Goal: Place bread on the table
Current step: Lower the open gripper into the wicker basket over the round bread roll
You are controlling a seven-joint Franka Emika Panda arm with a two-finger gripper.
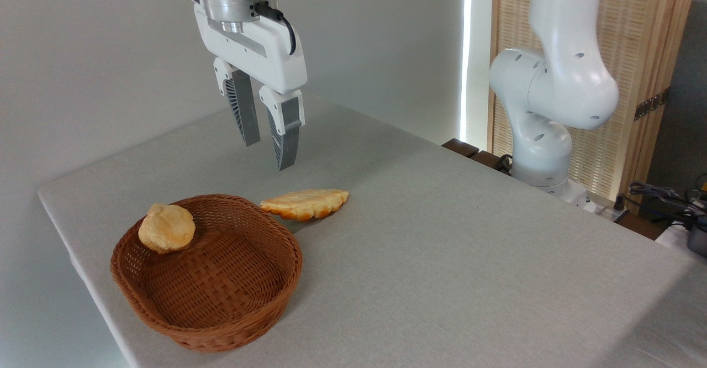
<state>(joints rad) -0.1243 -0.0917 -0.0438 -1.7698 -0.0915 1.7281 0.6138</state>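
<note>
- Hand (268, 148): two ribbed grey fingers (243, 111) pointing down, parted by a wide gap, with nothing between them; it hangs in the air, well above the desk (442, 235), and touches nothing.
- Below and just to the right of the hand: a flat scalloped pastry (305, 203), lying on the desk right beside the far rim of the basket (221, 313). This is not the item to be moved.
- Lower left of the hand: the bread (167, 227), a round puffy bun with toasted patches, sitting inside the woven basket against its far-left wall, partly propped on the slope of the weave.
- Step in hand (judgement): approach to the bread; the grasp is not yet made, so the task appears to be at an early stage.
- Advice for the approach: shift the hand left and toward the camera until centred over the bun, keep the fingers wide open, then descend vertically.
- Clearance: the bun lies close to the basket wall, so one finger should slip between bun and wicker without catching the rim.
- Grip: close gently, since the bun looks soft and could deform or roll down the sloping weave.
- Placement: bare cloth to the right of the basket offers ample room.
</note>
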